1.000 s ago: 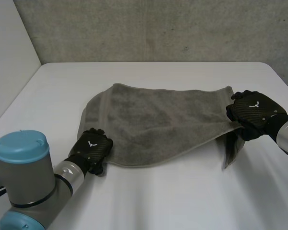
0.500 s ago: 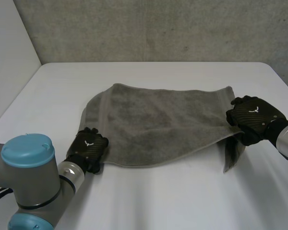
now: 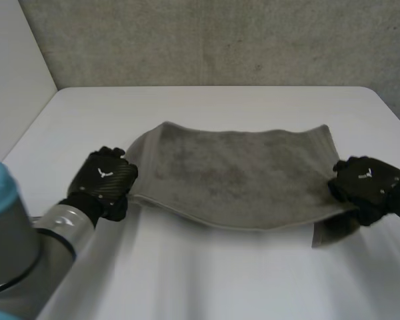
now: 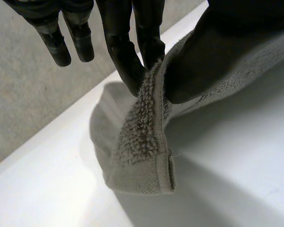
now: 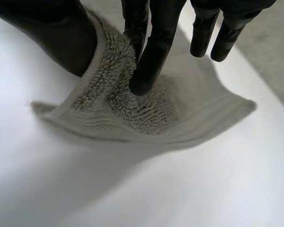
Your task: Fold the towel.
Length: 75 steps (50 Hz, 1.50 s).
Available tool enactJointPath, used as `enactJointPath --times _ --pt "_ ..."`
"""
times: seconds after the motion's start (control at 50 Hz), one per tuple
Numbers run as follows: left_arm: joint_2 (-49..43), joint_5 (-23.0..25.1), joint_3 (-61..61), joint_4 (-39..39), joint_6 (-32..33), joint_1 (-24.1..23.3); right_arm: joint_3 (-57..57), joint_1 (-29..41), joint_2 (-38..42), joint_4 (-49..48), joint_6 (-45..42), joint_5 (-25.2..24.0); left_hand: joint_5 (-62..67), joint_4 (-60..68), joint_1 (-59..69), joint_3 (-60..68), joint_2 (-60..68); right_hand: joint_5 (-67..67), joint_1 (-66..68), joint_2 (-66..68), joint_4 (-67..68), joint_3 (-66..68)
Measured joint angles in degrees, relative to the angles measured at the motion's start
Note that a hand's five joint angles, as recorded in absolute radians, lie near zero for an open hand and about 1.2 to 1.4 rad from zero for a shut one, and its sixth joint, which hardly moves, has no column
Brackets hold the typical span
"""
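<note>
Pinching the grey towel (image 3: 240, 170) at both near corners: left hand (image 3: 104, 180) clamps its corner between thumb and fingers (image 4: 128, 61), and right hand (image 3: 368, 187) does likewise. Near edge is raised off the white table (image 3: 207, 280); the far part lies on it. Judged step: first fold, corners gripped. Next calls for carrying both corners evenly to the far edge.

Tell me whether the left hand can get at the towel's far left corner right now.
Probably yes, though it is busy: the left hand pinches the towel at its near left corner, so it would drag that along. The far left corner lies just beyond the hand, with nothing between them.
</note>
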Motion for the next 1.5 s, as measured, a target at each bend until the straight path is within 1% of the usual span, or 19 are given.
enactJointPath --times 0.1,0.16,0.22,0.32,0.42,0.52,0.58,0.62,0.64,0.7,0.76,0.82,0.86,0.98,1.14,1.24,1.38,1.44,1.5 --pt "8.8 4.36 1.32 -9.56 0.59 2.52 -0.75 -3.54 -2.12 13.35 -12.48 -1.12 0.0 0.0 0.0 0.0 0.0 0.0 0.0 0.0 0.0 0.0" --pt "14.1 8.31 3.0 -16.7 1.45 5.39 -2.22 -6.18 -3.8 23.11 -21.18 -2.45 0.0 0.0 0.0 0.0 0.0 0.0 0.0 0.0 0.0 0.0" --pt "17.03 11.73 4.8 -21.51 2.22 8.14 -4.7 -7.77 -4.68 28.4 -25.29 -4.65 0.0 0.0 0.01 0.0 0.0 0.0 0.0 0.0 0.0 0.0" --pt "18.48 15.95 7.72 -24.91 3.04 12.41 -9.73 -8.72 -4.07 29.1 -25.31 -9.12 0.0 0.0 0.01 0.0 0.01 0.0 0.0 0.0 0.0 0.0" --pt "14.14 17.6 11.24 -21.8 3.24 14.73 -17.31 -6.56 1.48 20.36 -17.33 -9.46 0.0 0.0 0.01 0.0 0.2 0.0 0.0 0.0 0.0 0.0" --pt "4.5 16.95 17.47 -12.13 3.08 14.55 -28.46 -0.49 9.85 5.82 -4.85 -3.14 0.0 0.0 0.12 0.0 0.35 0.0 0.0 0.0 0.0 0.0" --pt "-2.22 14.88 23.19 -5.5 2.9 13.26 -35.2 3.69 14.47 -3.4 0.45 2.59 0.0 0.0 0.23 0.0 0.37 0.0 0.0 0.0 0.0 0.0" --pt "-7.8 11.26 29.41 0.35 2.65 11.5 -40.68 7.29 17.55 -12.33 3.19 8.61 0.0 0.0 0.65 0.0 0.38 0.0 0.0 0.0 0.0 0.0" --pt "-8.72 10.43 30.61 1.49 2.58 11.14 -41.6 7.93 17.96 -14.08 3.55 9.79 0.0 0.0 0.66 0.0 0.38 0.0 0.0 0.0 0.0 0.0" --pt "-12.81 4.37 37.7 10.04 1.47 8.79 -46.13 11.94 18.66 -26.26 5.02 17.14 0.0 0.0 0.92 0.0 0.39 0.0 0.0 0.0 0.0 0.0" --pt "-12.6 1.05 40.5 16.78 -0.65 7.48 -47.03 14.84 16.24 -34.8 5.71 20.73 0.01 0.0 0.95 0.0 0.39 0.02 0.0 0.0 0.0 0.0" --pt "-9.56 -0.21 40.11 21.89 -3.52 7.04 -45.29 16.82 12.75 -38.78 6.27 21.05 0.22 0.0 1.15 0.0 0.45 0.44 0.01 0.0 0.0 0.0" --pt "-6.56 -0.14 38.36 24.43 -5.61 7.1 -42.91 17.87 10.27 -39.96 6.73 20.25 0.36 0.0 1.15 0.0 0.53 0.59 0.01 0.0 0.0 0.0" --pt "-1.46 1.82 32.22 26.36 -8.45 7.64 -34.09 18.96 6.4 -39.25 7.96 17.29 0.42 0.0 1.16 0.0 0.53 0.59 0.03 0.0 0.0 0.0" --pt "-0.66 3.34 24.03 25.49 -8.29 8.27 -24.19 18.12 3.24 -37.38 8.51 13.49 0.46 0.0 1.16 0.0 0.53 0.59 0.05 0.0 0.0 0.0" --pt "-0.32 6.72 16.31 25.23 -8.08 11.58 -17.38 15.57 2.15 -33.56 8.34 6.09 0.44 0.0 1.16 0.0 0.53 0.59 0.05 0.01 0.0 0.0" --pt "-0.48 14.6 5.01 24.38 -8.07 17.98 -6.93 8.0 4.68 -25.24 6.19 -8.9 0.46 0.0 1.16 0.0 0.53 0.59 0.07 0.0 0.0 0.0" --pt "-0.99 16.72 2.02 23.25 -8.03 18.98 -4.13 6.22 7.03 -22.65 3.49 -12.22 0.46 0.0 1.16 0.0 0.53 0.59 0.08 0.0 0.0 0.0" --pt "-1.7 18.33 0.04 20.87 -7.96 19.22 -2.36 5.31 9.14 -19.68 -0.78 -13.61 0.46 0.0 1.16 0.0 0.53 0.59 0.11 0.0 0.0 0.0"
